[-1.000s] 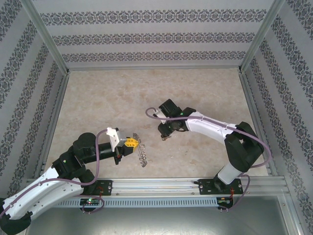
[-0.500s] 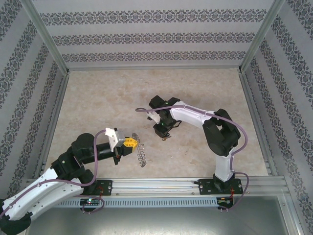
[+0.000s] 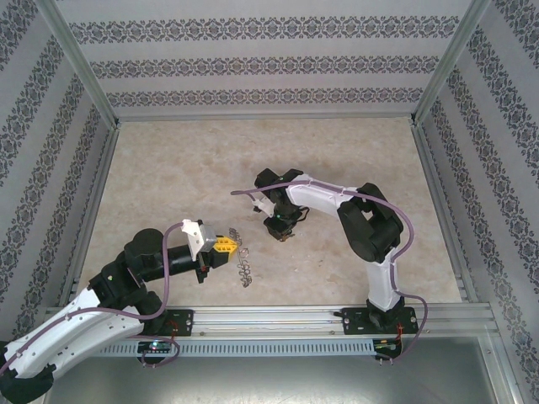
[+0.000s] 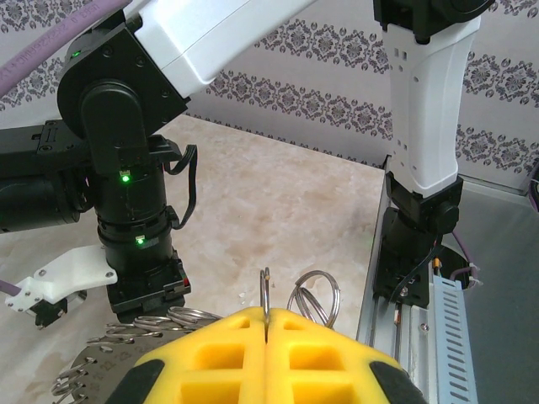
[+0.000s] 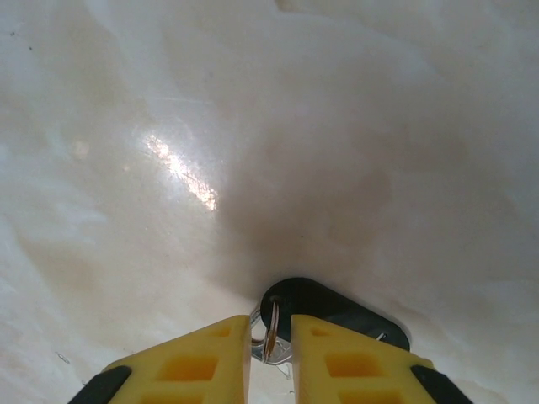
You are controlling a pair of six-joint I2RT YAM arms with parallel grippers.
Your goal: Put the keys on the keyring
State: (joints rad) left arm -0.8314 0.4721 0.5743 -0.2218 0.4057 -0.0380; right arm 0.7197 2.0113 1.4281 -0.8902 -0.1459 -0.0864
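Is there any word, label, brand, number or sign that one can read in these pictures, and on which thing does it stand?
None can be read.
The keyring bears small marks, too blurred to read.
The key and the right tool show no text.

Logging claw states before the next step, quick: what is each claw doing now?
Left claw: shut on a wire loop of the keyring.
Right claw: shut on the key's small ring.

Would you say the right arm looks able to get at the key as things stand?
Probably yes: the right claw is already down at the key, its yellow fingers flanking the small ring on the dark head. Nothing stands between them on the table.
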